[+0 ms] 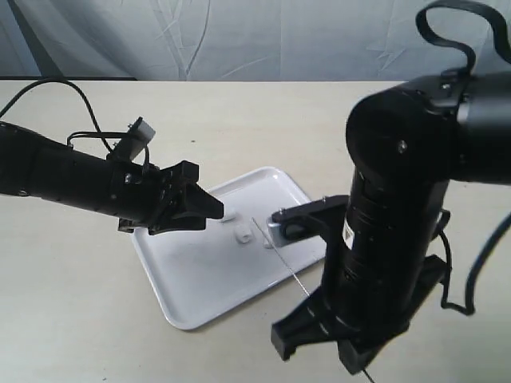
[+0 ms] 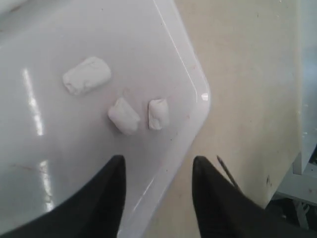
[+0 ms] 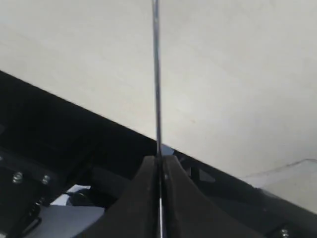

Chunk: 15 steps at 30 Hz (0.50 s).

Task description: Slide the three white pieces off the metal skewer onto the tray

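Observation:
The three white pieces [image 2: 124,115] lie loose on the tray [image 2: 44,163], close to one rounded corner; in the exterior view the pieces [image 1: 242,235] sit near the middle of the tray [image 1: 200,279]. None is on the metal skewer [image 1: 289,270], a thin rod slanting from over the tray toward the front right. My right gripper [image 3: 159,161] is shut on the skewer [image 3: 156,74]. My left gripper [image 1: 211,211] hovers open over the tray's left part, empty [image 2: 157,166], with the skewer's pointed tip [image 2: 225,171] beside one finger.
The bulky black right arm [image 1: 391,223] fills the front right and hides the tray's near right corner. Beige tabletop [image 1: 72,303] surrounds the tray. A black cable [image 1: 479,271] loops at the right edge.

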Each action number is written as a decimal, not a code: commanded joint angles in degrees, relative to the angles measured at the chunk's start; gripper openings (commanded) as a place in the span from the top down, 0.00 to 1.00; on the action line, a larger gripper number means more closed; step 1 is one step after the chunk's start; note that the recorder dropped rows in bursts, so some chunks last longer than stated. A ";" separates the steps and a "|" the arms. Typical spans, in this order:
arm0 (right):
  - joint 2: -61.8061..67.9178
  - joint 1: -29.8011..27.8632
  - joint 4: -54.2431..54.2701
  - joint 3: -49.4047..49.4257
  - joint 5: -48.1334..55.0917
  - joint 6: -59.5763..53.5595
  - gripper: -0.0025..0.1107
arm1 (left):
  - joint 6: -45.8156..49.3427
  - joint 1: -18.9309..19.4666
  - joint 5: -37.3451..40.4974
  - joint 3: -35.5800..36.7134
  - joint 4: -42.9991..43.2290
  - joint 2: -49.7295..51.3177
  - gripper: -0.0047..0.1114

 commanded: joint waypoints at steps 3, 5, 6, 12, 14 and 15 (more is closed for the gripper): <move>7.94 -3.90 -1.29 -7.78 -0.93 -2.42 0.98 | 0.56 -0.02 4.31 -0.20 2.51 -0.15 0.60; 10.31 -4.13 -2.14 -10.19 -3.00 -3.53 0.98 | 0.55 -0.02 4.87 -0.20 2.61 -0.38 0.60; 11.56 -4.13 -3.56 -11.36 -4.41 -3.65 0.98 | 0.55 -0.02 5.42 -0.20 2.61 -0.55 0.60; 19.02 -4.21 -9.79 -16.92 -9.29 -3.65 0.98 | 0.02 -0.02 7.54 -0.20 6.34 -3.07 0.60; 21.56 -4.21 -12.48 -18.88 -9.18 -3.65 0.98 | 0.02 -0.02 7.30 -0.20 7.06 -3.93 0.60; 22.79 -4.21 -13.46 -19.80 -9.07 -3.65 0.98 | -0.08 -0.02 7.30 -0.20 7.19 -4.41 0.60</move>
